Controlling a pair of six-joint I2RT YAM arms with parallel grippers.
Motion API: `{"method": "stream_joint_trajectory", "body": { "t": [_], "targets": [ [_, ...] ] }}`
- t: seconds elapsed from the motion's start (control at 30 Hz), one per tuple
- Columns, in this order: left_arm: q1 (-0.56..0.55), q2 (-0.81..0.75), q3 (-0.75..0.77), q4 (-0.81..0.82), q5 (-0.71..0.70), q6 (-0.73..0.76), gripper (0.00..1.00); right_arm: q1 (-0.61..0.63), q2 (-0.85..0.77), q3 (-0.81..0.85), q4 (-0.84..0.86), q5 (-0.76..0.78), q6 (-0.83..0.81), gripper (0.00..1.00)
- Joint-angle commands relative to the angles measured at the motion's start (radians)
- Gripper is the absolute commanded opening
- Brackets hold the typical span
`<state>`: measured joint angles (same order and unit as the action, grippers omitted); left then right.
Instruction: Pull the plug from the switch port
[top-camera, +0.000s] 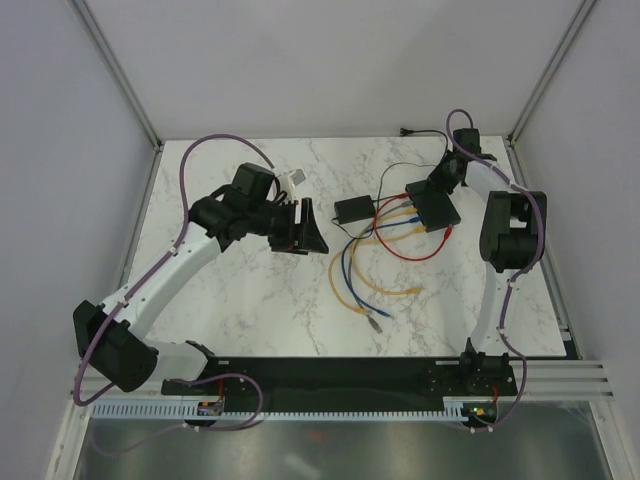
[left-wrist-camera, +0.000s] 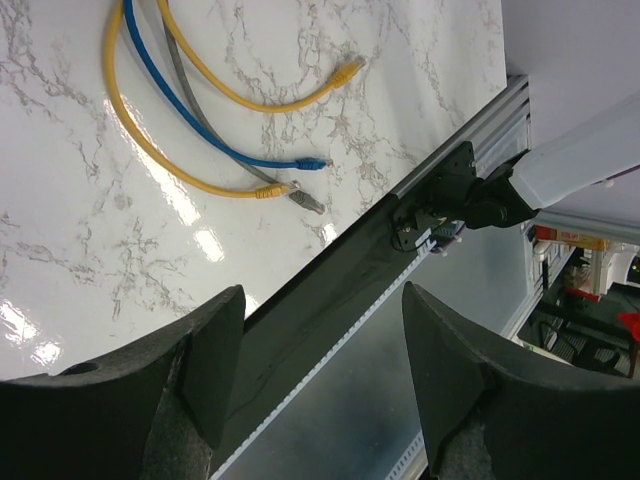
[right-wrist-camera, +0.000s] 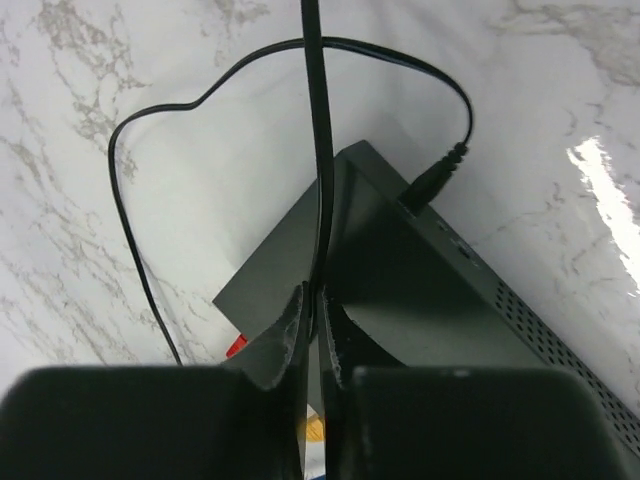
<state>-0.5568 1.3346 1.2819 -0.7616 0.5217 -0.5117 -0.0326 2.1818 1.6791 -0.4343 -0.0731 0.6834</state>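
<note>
Pinching thin black cord (right-wrist-camera: 315, 120), right gripper (right-wrist-camera: 317, 300) is clenching tight directly above switch (right-wrist-camera: 400, 290). Switch is lying far right on table (top-camera: 250, 300). Left gripper (left-wrist-camera: 322, 300) is hanging released, empty, well apart.

Right wrist view: the switch (right-wrist-camera: 420, 290) runs off frame at 4 o'clock. Its socket edge is masked at 6 o'clock by the right gripper (right-wrist-camera: 315, 300), closed over the thin black cord (right-wrist-camera: 315, 150). Top view: occupied ports too small to tell.
</note>
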Motion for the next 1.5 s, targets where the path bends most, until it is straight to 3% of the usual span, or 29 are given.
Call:
{"method": "stream_joint_trajectory", "body": {
  "t": [0.0, 0.03, 0.2, 0.43, 0.57, 0.67, 0.87, 0.9, 0.93, 1.1, 1.23, 1.47],
  "targets": [
    [0.001, 0.0, 0.033, -0.015, -0.025, 0.035, 0.71, 0.007, 0.044, 0.051, 0.035, -0.07, -0.001, 0.08],
    [0.001, 0.003, 0.027, -0.015, -0.023, 0.03, 0.71, 0.008, 0.061, 0.06, 0.04, -0.1, 0.002, 0.0],
    [0.001, 0.008, 0.028, -0.015, -0.031, 0.03, 0.71, 0.074, 0.088, 0.103, 0.089, -0.232, 0.062, 0.0],
    [0.001, 0.026, 0.033, -0.013, -0.025, 0.019, 0.71, 0.226, 0.062, 0.039, 0.405, -0.381, 0.399, 0.0],
    [0.001, 0.023, 0.03, -0.015, -0.02, 0.018, 0.71, 0.313, 0.145, 0.181, 0.39, -0.387, 0.449, 0.0],
    [0.001, 0.018, 0.025, -0.012, -0.015, 0.018, 0.71, 0.315, 0.174, 0.197, 0.378, -0.375, 0.461, 0.06],
    [0.001, 0.032, 0.027, -0.007, -0.023, 0.021, 0.75, 0.274, 0.119, 0.177, 0.241, -0.369, 0.3, 0.38],
    [0.001, 0.037, 0.03, -0.008, -0.028, 0.019, 0.81, 0.263, 0.101, 0.166, 0.214, -0.361, 0.271, 0.39],
    [0.001, 0.043, 0.037, -0.007, -0.029, 0.018, 0.93, 0.254, 0.081, 0.151, 0.16, -0.349, 0.234, 0.41],
    [-0.002, 0.112, 0.083, 0.007, -0.009, 0.027, 0.97, 0.194, -0.068, 0.074, -0.018, -0.243, -0.011, 0.42],
    [-0.012, 0.17, 0.111, 0.062, 0.072, 0.024, 0.9, 0.16, -0.157, 0.033, -0.125, -0.146, -0.117, 0.42],
    [-0.08, 0.334, 0.236, 0.142, 0.139, -0.02, 0.8, 0.037, -0.307, -0.172, -0.138, -0.03, -0.215, 0.42]
  ]
}}
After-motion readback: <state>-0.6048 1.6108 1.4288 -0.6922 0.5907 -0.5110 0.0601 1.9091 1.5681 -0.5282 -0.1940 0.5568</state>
